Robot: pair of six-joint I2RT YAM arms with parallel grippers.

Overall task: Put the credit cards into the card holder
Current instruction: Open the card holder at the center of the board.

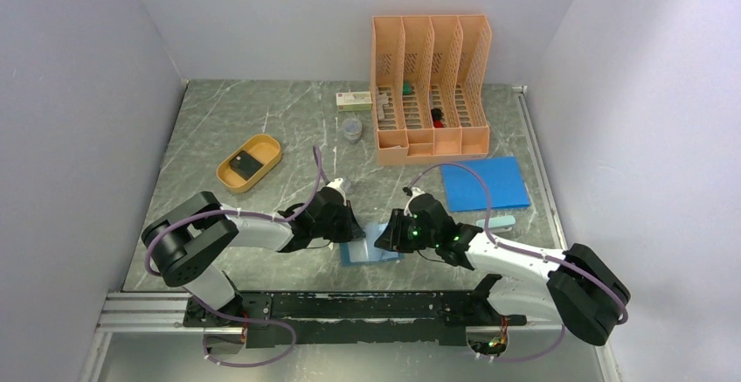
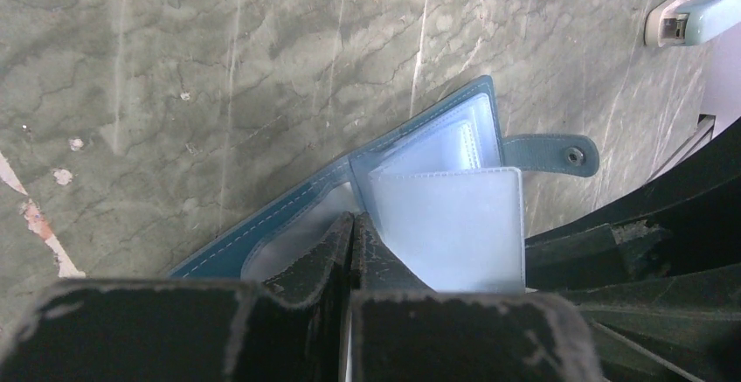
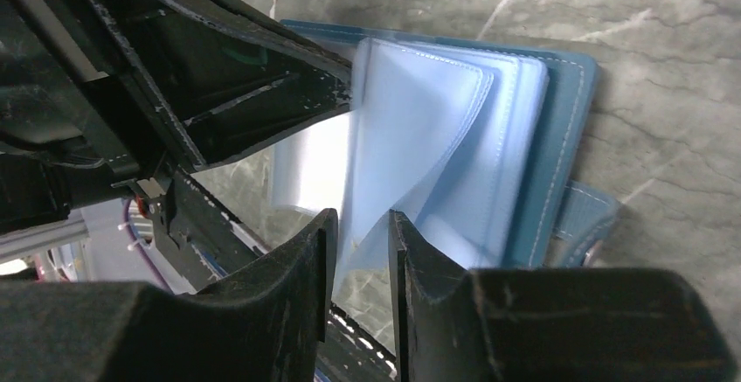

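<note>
One card holder (image 1: 369, 249): left gripper (image 2: 352, 220) pinches a sleeve (image 2: 454, 225), right gripper (image 3: 361, 222) slightly spread around another

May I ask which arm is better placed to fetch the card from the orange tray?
Probably left: the orange tray and its card lie on that side, though the left gripper must release the card holder; the right gripper straddles its pocket.

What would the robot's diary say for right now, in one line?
left claw shut, tip on card holder | right claw open around clear pocket | credit card in orange tray
</note>
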